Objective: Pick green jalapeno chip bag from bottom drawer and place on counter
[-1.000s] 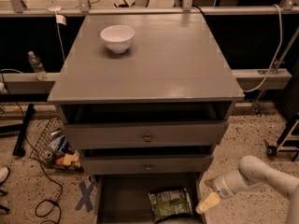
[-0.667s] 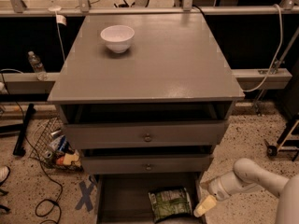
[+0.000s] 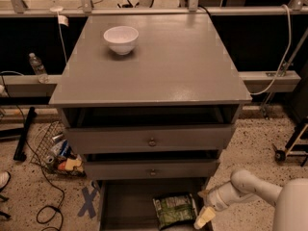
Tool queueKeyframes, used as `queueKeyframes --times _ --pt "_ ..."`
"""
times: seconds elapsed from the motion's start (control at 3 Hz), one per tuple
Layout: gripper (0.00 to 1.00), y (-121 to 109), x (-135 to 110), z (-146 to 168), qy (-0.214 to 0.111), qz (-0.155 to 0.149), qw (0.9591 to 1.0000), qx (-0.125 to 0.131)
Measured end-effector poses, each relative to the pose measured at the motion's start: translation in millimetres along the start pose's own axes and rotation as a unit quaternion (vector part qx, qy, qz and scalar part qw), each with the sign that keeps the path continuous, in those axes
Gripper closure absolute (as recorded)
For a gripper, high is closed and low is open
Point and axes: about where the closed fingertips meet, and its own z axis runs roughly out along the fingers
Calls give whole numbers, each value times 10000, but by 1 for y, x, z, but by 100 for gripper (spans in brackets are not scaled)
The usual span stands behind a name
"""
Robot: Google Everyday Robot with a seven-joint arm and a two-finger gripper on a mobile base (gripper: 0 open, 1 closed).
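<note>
The green jalapeno chip bag (image 3: 174,209) lies flat on the floor of the open bottom drawer (image 3: 127,206), towards its right side. My gripper (image 3: 203,207) is at the drawer's right edge, just right of the bag and apart from it. It is open and empty, with one cream fingertip (image 3: 204,217) low beside the bag's right corner. The counter (image 3: 159,71) is the grey cabinet top above the drawers.
A white bowl (image 3: 121,39) stands on the counter's back left. The two knobbed drawers (image 3: 152,141) above stand slightly open. A wire basket of clutter (image 3: 57,153), cables and a blue tape cross (image 3: 89,201) are on the floor at left. A wheeled stand (image 3: 288,146) is at right.
My gripper has moved a little left and down, closer to the bag's right edge. The bag has not moved.
</note>
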Motion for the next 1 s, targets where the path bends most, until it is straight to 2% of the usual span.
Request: queueKeyframes --times 0.33,0.67,1.0 --pt "0 -1 -3 18 72 -150 9997 177" --pt "0 -19 -7 44 71 -200 9988 433" --pt "0 -19 -7 44 71 -200 9988 433"
